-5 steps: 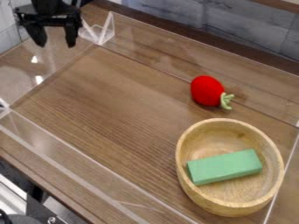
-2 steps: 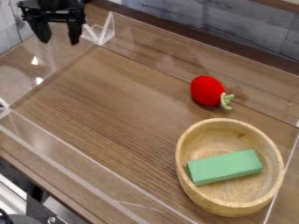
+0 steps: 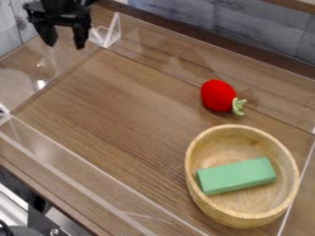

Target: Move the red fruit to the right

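Black claw (image 3: 59, 35), prongs apart & holding nothing, hangs at far-left corner of wood-grain bench (image 3: 110, 111), w/ small bright red strawberry-like fruit (image 3: 220, 95) lying well apart to its right & nearer cam, green stem end pointing right, just above round wooden bowl (image 3: 245, 174).

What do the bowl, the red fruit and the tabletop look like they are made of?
The bowl looks like turned wood, pale and matte with faint grain. The red fruit seems knitted or felt: fuzzy, uniformly bright red, with a green stem end. The tabletop shows brown wood grain with a slight sheen, possibly laminate.
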Robot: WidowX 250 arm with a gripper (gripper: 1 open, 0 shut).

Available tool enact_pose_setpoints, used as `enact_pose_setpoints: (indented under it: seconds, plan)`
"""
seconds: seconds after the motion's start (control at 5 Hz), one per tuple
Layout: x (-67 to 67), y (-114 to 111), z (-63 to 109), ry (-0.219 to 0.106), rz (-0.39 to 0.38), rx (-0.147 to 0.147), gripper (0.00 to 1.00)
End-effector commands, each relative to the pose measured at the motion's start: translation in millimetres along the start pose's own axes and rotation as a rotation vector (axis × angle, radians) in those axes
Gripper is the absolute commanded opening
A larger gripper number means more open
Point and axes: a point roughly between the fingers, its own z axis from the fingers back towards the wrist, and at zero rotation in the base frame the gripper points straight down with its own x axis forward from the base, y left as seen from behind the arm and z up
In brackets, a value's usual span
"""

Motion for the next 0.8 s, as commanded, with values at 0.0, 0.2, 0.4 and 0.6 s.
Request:
enact_pose_setpoints:
  seconds: [0.0, 0.2, 0.4, 0.6]
  plan:
    - [5.2, 5.3, 14.1, -0.045, -0.007, 0.01, 1.0]
    - [4.5, 7.3, 14.7, -0.041, -0.002, 0.005, 1.0]
    - [6.4, 11.8, 27.8, -0.039, -0.002, 0.002, 1.0]
    - [8.3, 13.9, 40.9, -0.04, -0.006, 0.003, 1.0]
